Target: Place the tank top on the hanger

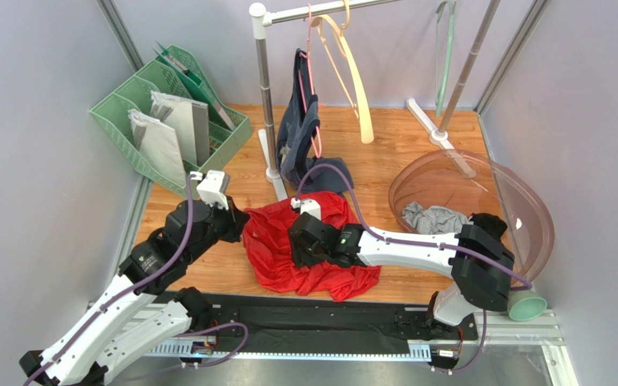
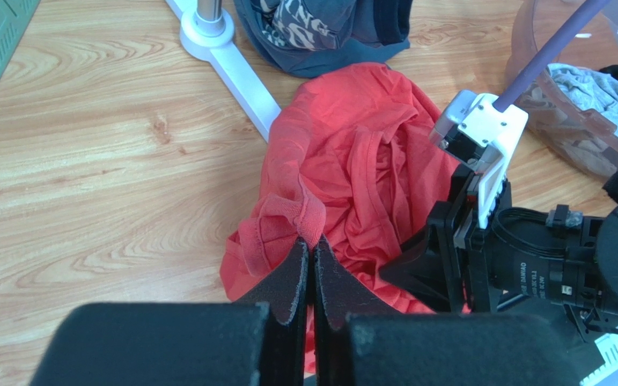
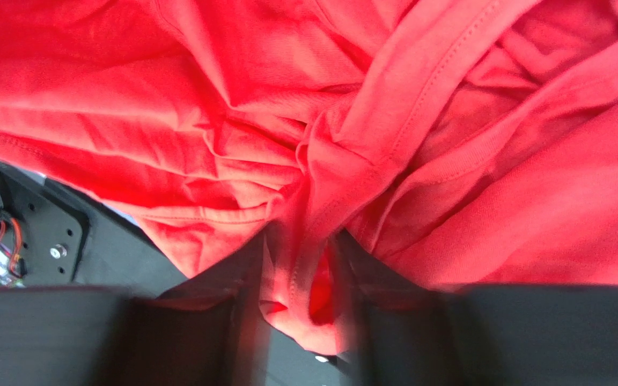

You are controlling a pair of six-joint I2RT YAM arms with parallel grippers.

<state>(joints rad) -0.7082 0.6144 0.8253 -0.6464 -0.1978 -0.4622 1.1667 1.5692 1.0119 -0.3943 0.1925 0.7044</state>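
The red tank top (image 1: 268, 241) lies crumpled on the wooden table between my two arms. My left gripper (image 1: 240, 227) is at its left edge. In the left wrist view that gripper (image 2: 312, 245) is shut, with a hem of the tank top (image 2: 352, 161) pinched at its tips. My right gripper (image 1: 296, 248) is held above the table at the middle of the cloth. Seen from the right wrist, its jaws (image 3: 304, 269) stand partly apart, and a loose fold of the tank top (image 3: 449, 161) sits between them. The cream hanger (image 1: 356, 80) hangs from the rail at the back.
The rack's pole (image 1: 268, 104) and foot stand just behind the tank top. A navy top (image 1: 300, 129) hangs there on a pink hanger. A green file rack (image 1: 171, 117) is back left. A clear bowl (image 1: 481, 201) holding a grey cloth (image 1: 433, 217) is on the right.
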